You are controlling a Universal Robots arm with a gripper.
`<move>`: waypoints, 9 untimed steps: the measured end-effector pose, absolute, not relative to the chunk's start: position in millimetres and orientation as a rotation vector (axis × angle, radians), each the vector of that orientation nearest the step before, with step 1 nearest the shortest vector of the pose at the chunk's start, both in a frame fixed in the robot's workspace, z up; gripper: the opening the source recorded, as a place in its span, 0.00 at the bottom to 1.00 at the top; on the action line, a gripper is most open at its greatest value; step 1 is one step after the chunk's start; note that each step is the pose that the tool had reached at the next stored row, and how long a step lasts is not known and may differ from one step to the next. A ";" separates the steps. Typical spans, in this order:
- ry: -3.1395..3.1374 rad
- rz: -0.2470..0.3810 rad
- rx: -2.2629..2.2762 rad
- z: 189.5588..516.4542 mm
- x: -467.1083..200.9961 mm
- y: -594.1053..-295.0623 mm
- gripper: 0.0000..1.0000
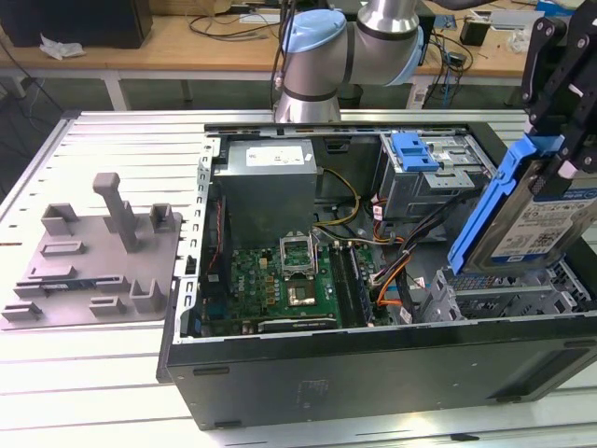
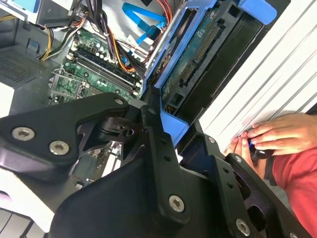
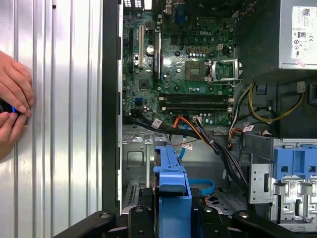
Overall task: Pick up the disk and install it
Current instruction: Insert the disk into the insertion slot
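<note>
ARM HOLDS DRIVE OVER OPEN COMPUTER. The tool [image 1: 558,154] is pinching the disk [image 1: 546,224] near the top of its blue carrier [image 1: 494,201]. It holds the disk on edge and tilted above the drive cage [image 1: 504,303], at the exterior view's right of the open case [image 1: 373,373]. The disk hangs over the cage and is not yet seated. The tilt looks meant to line its lower edge up with the slot beneath (a reading of the angle, no more).

The case lies on the bench [image 1: 84,392] with its open side up. This leaves the cage, motherboard [image 1: 280,275] and power supply [image 1: 270,182] reachable from above. A grey fixture [image 1: 93,252] sits on the bench at the exterior view's left, well apart from the case.

The exterior view gives the disk's labelled face and its full lean. The first wrist view looks along the carrier's narrow blue edge [image 3: 171,183] into the case. There, orange and black cables [image 3: 208,139] run between motherboard and cage, near where the disk would go (a snag risk, arguably). The second wrist view shows the disk's connector end [image 2: 198,54] and circuit side, framed by the tool's black linkage.

Both wrist views add a person's hands [image 3: 14,106] on the bench beside the case, closed around a small dark object.
</note>
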State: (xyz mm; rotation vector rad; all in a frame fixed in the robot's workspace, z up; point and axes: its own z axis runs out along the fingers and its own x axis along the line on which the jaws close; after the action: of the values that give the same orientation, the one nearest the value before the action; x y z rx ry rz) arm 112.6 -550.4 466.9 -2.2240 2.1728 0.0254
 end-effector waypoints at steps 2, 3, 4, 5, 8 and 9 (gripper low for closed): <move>2.171 0.029 -2.222 466.7 112.4 -550.6 0.37; 2.171 0.029 -2.222 466.7 112.4 -550.7 0.37; 2.171 0.029 -2.222 466.7 112.4 -550.9 0.37; 2.171 0.029 -2.222 466.6 112.4 -550.9 0.37; 2.171 0.029 -2.222 466.7 112.4 -551.0 0.37; 2.171 0.029 -2.222 466.6 112.3 -551.2 0.37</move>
State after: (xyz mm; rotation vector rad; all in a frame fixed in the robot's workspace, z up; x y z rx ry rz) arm 112.3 -551.2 466.6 -2.2220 2.1714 0.0289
